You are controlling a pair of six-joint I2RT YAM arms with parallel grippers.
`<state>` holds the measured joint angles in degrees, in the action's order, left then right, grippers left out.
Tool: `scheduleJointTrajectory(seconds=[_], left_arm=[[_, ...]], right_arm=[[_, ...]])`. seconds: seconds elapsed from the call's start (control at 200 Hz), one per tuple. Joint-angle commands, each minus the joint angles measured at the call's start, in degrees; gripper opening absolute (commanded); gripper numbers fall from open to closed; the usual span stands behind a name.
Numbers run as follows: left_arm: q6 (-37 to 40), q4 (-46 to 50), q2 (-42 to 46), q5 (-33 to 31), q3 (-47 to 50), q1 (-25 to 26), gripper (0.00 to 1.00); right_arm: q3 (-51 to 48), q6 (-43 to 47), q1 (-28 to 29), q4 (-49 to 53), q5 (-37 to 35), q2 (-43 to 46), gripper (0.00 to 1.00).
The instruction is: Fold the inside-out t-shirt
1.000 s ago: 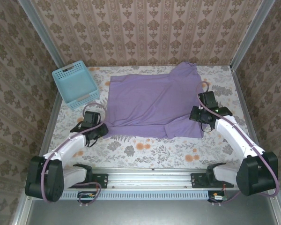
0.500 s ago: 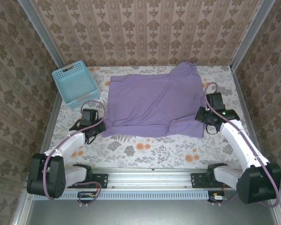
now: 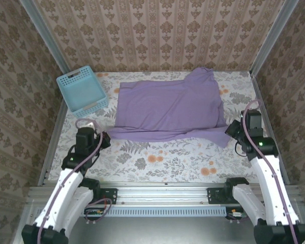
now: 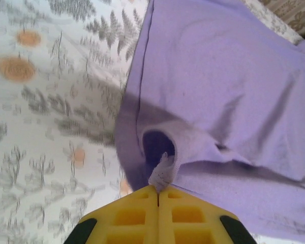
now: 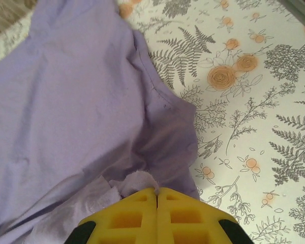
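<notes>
The lavender t-shirt point(image 3: 165, 107) lies spread across the middle of the floral table, its near edge pulled taut between both arms. My left gripper point(image 3: 98, 138) is shut on the shirt's near-left corner; in the left wrist view a pinch of purple cloth point(image 4: 162, 170) sticks out from the closed yellow fingers point(image 4: 129, 216). My right gripper point(image 3: 233, 131) is shut on the near-right corner, with a bunched fold of cloth point(image 5: 137, 182) squeezed between its yellow fingers point(image 5: 185, 218). No white lettering shows on the upper face.
A light-blue lattice basket point(image 3: 82, 92) stands at the back left, beside the shirt. Patterned walls close in the table on three sides. A metal rail point(image 3: 162, 192) with the arm bases runs along the near edge. Bare floral tabletop point(image 3: 168, 160) lies in front of the shirt.
Both arms have risen, the right one also moving outward, each still holding a shirt corner. The near hem has stretched into a straighter, lifted line.
</notes>
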<state>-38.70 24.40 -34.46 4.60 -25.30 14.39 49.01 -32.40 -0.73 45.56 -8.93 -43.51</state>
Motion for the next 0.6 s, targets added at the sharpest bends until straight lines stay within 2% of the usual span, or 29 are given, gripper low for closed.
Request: scheduleJointTrajectory(seconds=[0.0, 0.235, 0.595], left_arm=[[-6.6, 9.6, 3.8, 3.0, 5.4, 1.1, 0.0], [-11.0, 12.1, 6.6, 2.2, 8.6, 6.9, 0.0], [-15.4, 14.0, 2.2, -10.2, 5.3, 23.1, 0.0]], right_arm=[[-3.6, -4.7, -0.3, 3.9, -2.5, 4.7, 0.0], [-5.4, -7.2, -0.4, 7.3, -6.5, 12.5, 0.0], [1.2, -5.3, -0.4, 8.3, -9.8, 14.9, 0.0]])
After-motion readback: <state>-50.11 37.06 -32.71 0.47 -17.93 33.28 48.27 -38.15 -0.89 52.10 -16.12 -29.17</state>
